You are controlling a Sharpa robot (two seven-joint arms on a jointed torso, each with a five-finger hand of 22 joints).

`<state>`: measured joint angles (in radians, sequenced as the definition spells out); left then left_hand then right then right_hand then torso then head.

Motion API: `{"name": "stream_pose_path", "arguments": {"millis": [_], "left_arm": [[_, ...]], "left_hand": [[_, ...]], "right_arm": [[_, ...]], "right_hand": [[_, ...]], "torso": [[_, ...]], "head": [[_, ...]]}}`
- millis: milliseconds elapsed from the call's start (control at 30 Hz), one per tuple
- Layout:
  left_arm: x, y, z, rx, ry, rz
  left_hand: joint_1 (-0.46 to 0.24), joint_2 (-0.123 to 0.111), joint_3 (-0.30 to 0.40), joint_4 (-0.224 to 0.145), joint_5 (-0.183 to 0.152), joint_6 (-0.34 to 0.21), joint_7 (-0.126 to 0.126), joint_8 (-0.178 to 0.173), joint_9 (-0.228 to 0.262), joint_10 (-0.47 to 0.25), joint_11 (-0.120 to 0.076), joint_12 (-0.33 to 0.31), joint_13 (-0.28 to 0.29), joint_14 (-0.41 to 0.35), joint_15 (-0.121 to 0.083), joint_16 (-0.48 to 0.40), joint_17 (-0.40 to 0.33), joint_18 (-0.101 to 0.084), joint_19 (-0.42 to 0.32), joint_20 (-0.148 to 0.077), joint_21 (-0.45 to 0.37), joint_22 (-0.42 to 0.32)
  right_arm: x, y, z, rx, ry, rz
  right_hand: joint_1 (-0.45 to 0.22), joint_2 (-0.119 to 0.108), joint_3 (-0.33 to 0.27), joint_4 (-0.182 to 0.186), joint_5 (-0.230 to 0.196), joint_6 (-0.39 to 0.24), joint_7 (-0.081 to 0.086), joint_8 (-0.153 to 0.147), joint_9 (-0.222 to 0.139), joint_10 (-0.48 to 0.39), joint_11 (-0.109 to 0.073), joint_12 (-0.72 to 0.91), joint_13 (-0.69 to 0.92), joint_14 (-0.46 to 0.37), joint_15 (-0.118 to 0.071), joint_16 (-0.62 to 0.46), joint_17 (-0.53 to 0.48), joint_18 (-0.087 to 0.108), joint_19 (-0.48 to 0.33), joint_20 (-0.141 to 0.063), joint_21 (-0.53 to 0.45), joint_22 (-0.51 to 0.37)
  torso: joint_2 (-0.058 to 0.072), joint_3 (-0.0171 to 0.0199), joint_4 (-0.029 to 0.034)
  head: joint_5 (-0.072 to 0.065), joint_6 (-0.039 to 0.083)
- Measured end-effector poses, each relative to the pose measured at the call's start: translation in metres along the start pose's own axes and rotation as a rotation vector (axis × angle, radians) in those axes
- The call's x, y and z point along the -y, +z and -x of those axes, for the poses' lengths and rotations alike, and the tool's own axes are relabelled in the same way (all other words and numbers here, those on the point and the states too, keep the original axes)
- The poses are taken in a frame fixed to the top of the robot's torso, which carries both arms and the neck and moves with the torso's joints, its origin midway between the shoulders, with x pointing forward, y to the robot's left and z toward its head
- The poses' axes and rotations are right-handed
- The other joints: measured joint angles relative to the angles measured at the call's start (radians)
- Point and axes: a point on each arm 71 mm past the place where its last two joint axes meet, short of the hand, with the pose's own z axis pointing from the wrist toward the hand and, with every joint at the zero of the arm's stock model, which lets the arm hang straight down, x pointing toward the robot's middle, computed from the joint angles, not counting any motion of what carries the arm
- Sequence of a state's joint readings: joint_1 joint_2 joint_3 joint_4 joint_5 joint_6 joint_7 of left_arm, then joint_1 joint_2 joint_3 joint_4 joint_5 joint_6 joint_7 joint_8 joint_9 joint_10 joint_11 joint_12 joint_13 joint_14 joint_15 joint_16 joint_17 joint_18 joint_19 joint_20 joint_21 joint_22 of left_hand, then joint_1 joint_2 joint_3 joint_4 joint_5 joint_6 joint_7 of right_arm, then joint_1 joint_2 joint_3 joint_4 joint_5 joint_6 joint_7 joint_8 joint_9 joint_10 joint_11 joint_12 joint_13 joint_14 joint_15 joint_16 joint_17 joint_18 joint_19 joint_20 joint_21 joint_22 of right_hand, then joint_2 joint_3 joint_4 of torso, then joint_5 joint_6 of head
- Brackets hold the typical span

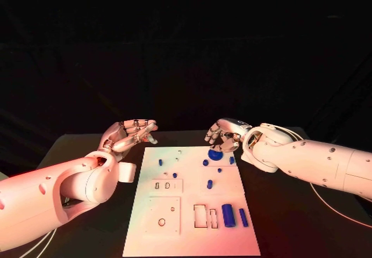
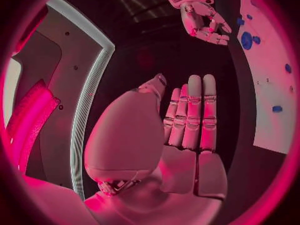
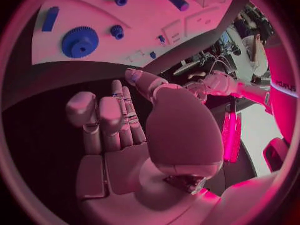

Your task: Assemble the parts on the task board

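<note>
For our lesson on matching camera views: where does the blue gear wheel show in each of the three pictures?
Head view: blue gear at the task board's far end, below the right hand.
Left wrist view: gear beside the right hand.
Right wrist view: gear beyond the fingers.
Shared landmark: the white task board.

The right robot hand (image 3: pixel 134 135), fingers apart and holding nothing, hangs near the task board (image 3: pixel 156 15) bearing a blue gear (image 3: pixel 80 41).

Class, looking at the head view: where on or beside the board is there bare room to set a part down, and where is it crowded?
Bare: the board's near strip, below the cutouts; black table right of it. Crowded: far end, around the gear and pegs, under the right hand.
</note>
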<state>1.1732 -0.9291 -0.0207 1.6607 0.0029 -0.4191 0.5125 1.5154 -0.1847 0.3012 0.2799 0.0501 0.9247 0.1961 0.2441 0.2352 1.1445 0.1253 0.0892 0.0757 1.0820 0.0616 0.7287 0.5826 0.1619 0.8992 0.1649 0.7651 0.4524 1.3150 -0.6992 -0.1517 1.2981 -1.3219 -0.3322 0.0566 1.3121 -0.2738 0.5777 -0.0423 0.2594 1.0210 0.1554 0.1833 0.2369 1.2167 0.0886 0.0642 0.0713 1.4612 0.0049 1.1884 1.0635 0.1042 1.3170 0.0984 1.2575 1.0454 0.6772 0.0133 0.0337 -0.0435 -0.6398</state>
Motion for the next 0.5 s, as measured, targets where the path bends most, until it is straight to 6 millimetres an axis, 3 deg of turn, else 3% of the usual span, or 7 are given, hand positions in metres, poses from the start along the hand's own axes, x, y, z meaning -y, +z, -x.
{"name": "stream_pose_path", "arguments": {"millis": [33,133,233,500], "left_arm": [[0.002,-0.001,-0.001,-0.008,0.0,-0.002],[0.005,-0.003,-0.004,-0.023,0.001,-0.005],[0.007,-0.004,-0.005,-0.034,0.004,-0.008],[0.01,-0.004,-0.005,-0.045,0.013,-0.014]], "left_hand": [[-0.004,-0.004,0.005,-0.002,0.0,0.0,0.0,-0.002,0.004,0.0,0.0,0.0,0.001,-0.01,0.0,0.022,0.013,0.0,-0.014,-0.001,0.034,0.024],[-0.005,-0.005,0.014,-0.003,0.0,0.0,0.0,-0.003,0.01,0.003,0.003,-0.004,0.002,-0.011,0.0,0.057,0.031,0.0,-0.023,-0.002,0.089,0.062],[-0.01,-0.01,0.016,-0.003,0.0,0.0,0.0,-0.003,0.014,0.003,0.003,-0.005,0.003,-0.014,-0.004,0.078,0.04,0.0,-0.038,-0.001,0.125,0.087],[-0.01,-0.01,0.022,-0.003,0.0,0.0,0.0,-0.003,0.017,0.003,0.003,-0.005,0.003,-0.014,-0.004,0.091,0.044,0.0,-0.045,-0.001,0.148,0.105]], "right_arm": [[-0.002,0.0,-0.001,-0.012,-0.026,0.005],[-0.008,0.001,-0.003,-0.038,-0.079,0.016],[-0.011,0.001,-0.005,-0.059,-0.114,0.021],[-0.013,-0.001,-0.009,-0.105,-0.169,0.017]], "right_hand": [[-0.003,-0.003,0.002,0.002,0.0,-0.003,-0.003,0.0,0.006,-0.006,0.0,0.0,0.0,0.002,0.002,0.049,0.049,-0.013,0.027,0.001,0.035,0.055],[-0.003,-0.003,0.005,0.005,0.0,-0.006,-0.006,0.0,0.018,-0.007,0.001,0.0,0.0,0.004,0.004,0.118,0.118,-0.015,0.068,0.002,0.091,0.143],[-0.007,-0.007,0.008,0.008,0.0,-0.006,-0.006,0.0,0.025,-0.011,0.005,0.0,0.0,0.004,0.004,0.14,0.138,-0.028,0.076,0.004,0.111,0.176],[-0.015,-0.015,0.003,0.012,0.0,-0.009,-0.003,0.0,0.031,-0.02,0.006,0.0,0.0,0.004,0.004,0.157,0.154,-0.028,0.091,0.004,0.123,0.204]], "torso": [[0.004,0.0,0.0023],[0.017,-0.0001,0.009],[0.027,0.0,0.0141],[0.042,0.0018,0.0216]], "head": [[-0.002,0.0],[-0.007,0.001],[-0.01,0.002],[-0.015,0.001]]}}
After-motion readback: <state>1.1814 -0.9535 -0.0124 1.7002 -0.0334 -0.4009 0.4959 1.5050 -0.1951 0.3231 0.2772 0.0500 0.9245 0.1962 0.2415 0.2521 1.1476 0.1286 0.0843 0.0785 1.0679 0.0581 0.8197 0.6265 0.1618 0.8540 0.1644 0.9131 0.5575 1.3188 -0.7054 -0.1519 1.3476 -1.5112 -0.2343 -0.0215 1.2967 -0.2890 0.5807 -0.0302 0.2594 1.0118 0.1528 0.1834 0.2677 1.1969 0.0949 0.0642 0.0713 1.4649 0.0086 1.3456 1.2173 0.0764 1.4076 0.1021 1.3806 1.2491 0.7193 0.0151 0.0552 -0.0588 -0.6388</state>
